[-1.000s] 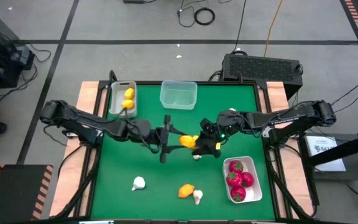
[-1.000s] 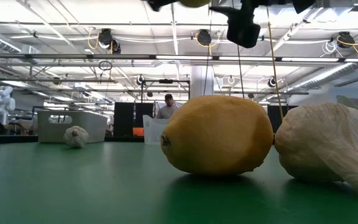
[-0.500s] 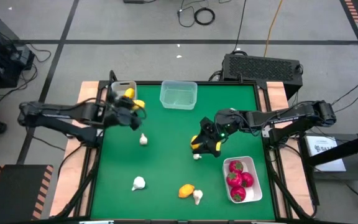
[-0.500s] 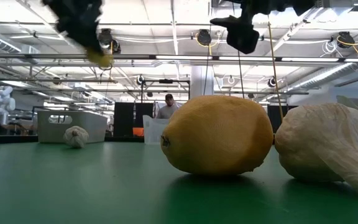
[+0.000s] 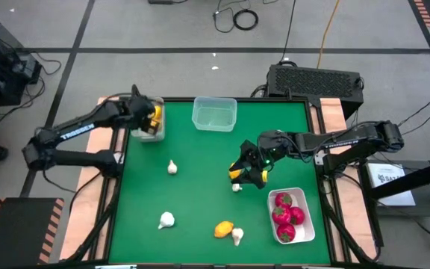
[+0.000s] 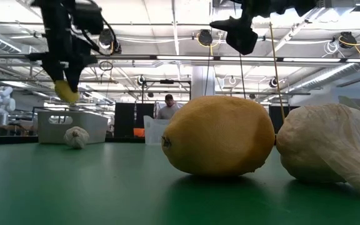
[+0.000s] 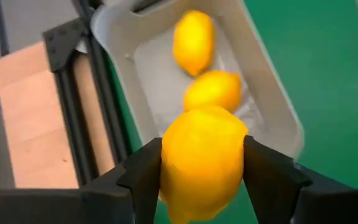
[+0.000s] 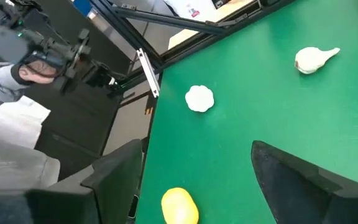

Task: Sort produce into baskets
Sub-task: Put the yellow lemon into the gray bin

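My left gripper [image 5: 152,118] is over the narrow grey bin [image 5: 139,128] at the far left, shut on a yellow lemon [image 7: 201,158]. It also shows in the low view [image 6: 65,92]. Two more lemons [image 7: 194,40] lie in the bin. My right gripper [image 5: 243,173] is open mid-table, its fingers wide apart over the green mat. The white tray [image 5: 304,200] holds four red fruits [image 5: 288,215]. The clear tub [image 5: 214,113] stands at the far edge. My left gripper pinches the lemon by its two opposite sides [image 7: 166,168] between its two fingers [image 7: 143,177]. The fingers come from above, pointing down. The lemon hangs at the fingers' ends, lifted clear above the bin.
Garlic bulbs lie on the mat: one left of centre [image 5: 172,167], one beside my right gripper [image 5: 236,187], one near the front left [image 5: 166,220], one at the front [image 5: 237,236] beside an orange lemon [image 5: 224,229]. A person shows in the room beyond the table [image 8: 17,74].
My left gripper has carried the lemon from the middle of the table toward the far left, and now holds it over the grey bin. The garlic bulb left of centre, hidden under the arm before, now shows.
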Robot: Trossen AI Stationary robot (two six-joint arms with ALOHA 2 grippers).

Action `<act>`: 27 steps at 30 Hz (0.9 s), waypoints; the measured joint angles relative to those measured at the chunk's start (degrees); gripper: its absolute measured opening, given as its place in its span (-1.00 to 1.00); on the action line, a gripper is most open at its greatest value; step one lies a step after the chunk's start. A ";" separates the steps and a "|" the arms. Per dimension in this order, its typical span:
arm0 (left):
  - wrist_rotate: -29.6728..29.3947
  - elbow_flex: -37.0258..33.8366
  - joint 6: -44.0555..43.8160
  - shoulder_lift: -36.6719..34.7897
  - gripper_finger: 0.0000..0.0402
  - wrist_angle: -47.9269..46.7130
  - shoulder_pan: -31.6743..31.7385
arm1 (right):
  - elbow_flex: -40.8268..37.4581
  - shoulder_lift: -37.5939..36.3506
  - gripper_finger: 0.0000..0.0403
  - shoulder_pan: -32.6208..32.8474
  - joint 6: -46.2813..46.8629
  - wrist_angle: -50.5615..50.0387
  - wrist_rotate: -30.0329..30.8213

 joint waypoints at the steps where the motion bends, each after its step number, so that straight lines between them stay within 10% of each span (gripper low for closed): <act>1: 0.00 0.02 1.31 0.87 0.00 0.91 1.87 | 0.00 0.00 0.45 0.00 -0.08 -0.27 -0.03; 9: 1.81 0.02 6.72 9.48 0.04 4.95 11.70 | 0.00 0.00 0.45 0.25 -0.43 -5.22 -0.16; 27: 0.04 1.84 11.88 14.84 0.50 4.51 12.97 | 0.00 0.00 0.45 2.01 5.04 -8.00 -0.14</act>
